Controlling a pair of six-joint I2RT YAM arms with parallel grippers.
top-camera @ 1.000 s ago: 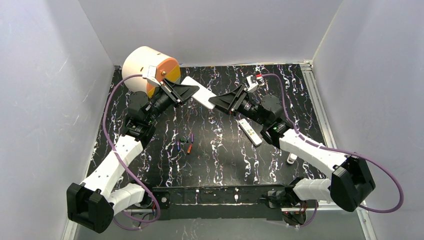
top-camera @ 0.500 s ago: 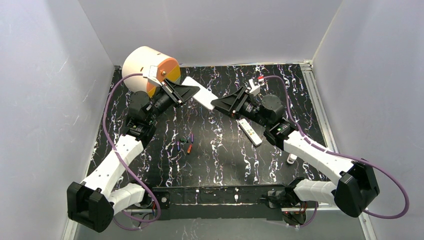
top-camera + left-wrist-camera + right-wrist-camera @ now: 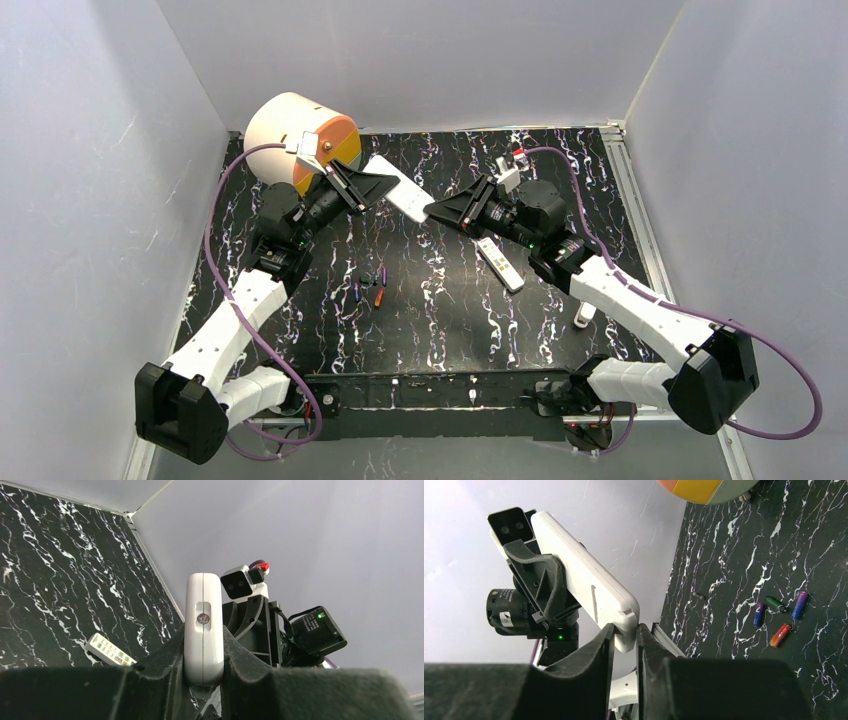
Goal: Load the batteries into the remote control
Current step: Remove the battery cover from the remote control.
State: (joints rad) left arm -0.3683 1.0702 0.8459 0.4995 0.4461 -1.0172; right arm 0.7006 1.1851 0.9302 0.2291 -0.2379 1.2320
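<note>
A white remote (image 3: pixel 402 191) is held in the air between both grippers, over the far middle of the table. My left gripper (image 3: pixel 370 184) is shut on one end; in the left wrist view the remote (image 3: pixel 203 615) stands edge-on between the fingers (image 3: pixel 165 665). My right gripper (image 3: pixel 433 212) is shut on the other end, and the right wrist view shows the remote's corner (image 3: pixel 621 625) pinched between its fingers (image 3: pixel 600 650). Several batteries (image 3: pixel 370 286) lie loose on the table below: purple (image 3: pixel 800 604), dark green (image 3: pixel 775 603), another purple (image 3: pixel 758 614) and red-orange (image 3: pixel 780 635).
A second white remote with buttons (image 3: pixel 499 264) lies face up right of centre, also in the left wrist view (image 3: pixel 109 650). A big cream and orange cylinder (image 3: pixel 296 138) stands at the far left corner. A small white piece (image 3: pixel 583 318) lies near the right edge.
The right arm's wrist and elbow have shifted right and back while its fingers stayed at the remote's end. The left gripper kept hold of the remote. The batteries have not moved.
</note>
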